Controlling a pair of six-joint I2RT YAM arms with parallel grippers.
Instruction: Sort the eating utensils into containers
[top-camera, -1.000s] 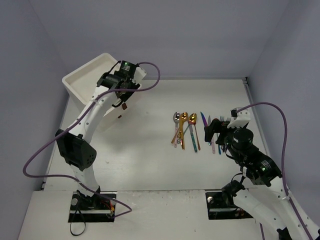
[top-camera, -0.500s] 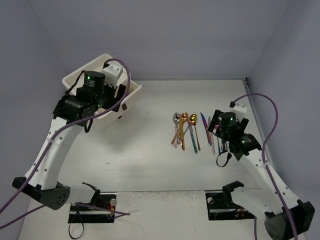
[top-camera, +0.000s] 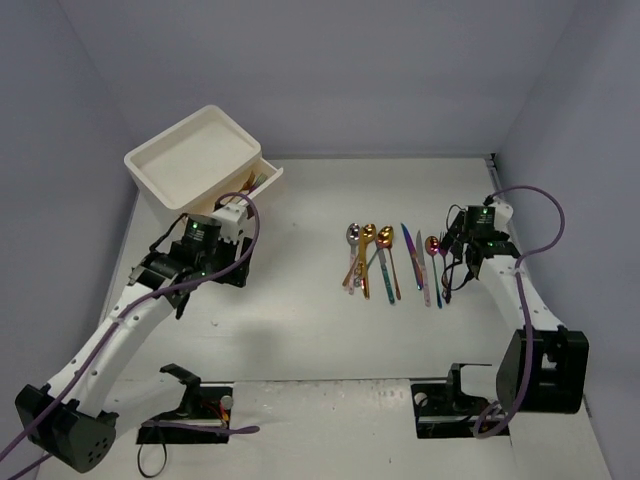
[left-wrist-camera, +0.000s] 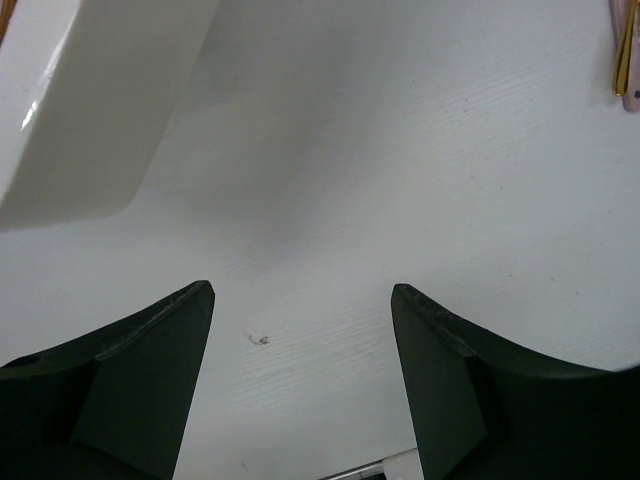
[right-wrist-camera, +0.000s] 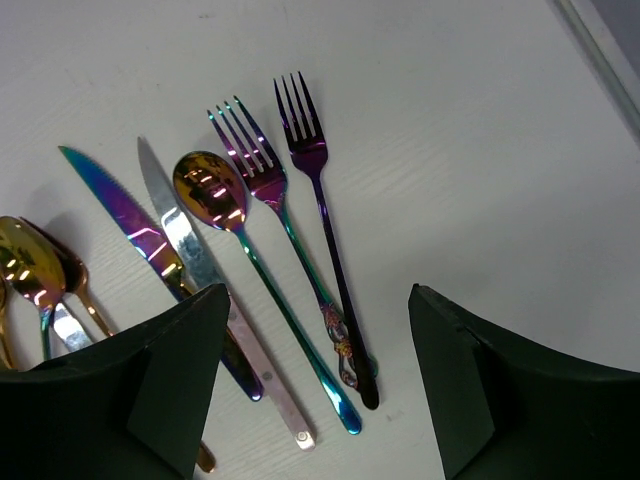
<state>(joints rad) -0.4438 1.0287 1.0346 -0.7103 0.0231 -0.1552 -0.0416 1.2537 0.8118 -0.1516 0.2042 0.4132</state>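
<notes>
The utensils (top-camera: 386, 262) lie side by side on the tabletop (top-camera: 300, 300), right of centre, long axes near to far, heads toward the far wall. Right fingers (right-wrist-camera: 150, 400) hang open and empty over two forks (right-wrist-camera: 308, 150). Left fingers (left-wrist-camera: 130, 380) are open and empty beside the white cabinet (top-camera: 190, 160).

Bare worktop (top-camera: 300, 320) lies wide between the utensil row (top-camera: 385, 262) and the white cabinet (top-camera: 195, 160) to its left, where the left gripper (left-wrist-camera: 300, 380) hangs, fingers (left-wrist-camera: 130, 390) spread over nothing. The right gripper (right-wrist-camera: 318, 300) hangs over the row's right end. Beyond it, a narrow strip runs to the side wall (top-camera: 570, 200).
</notes>
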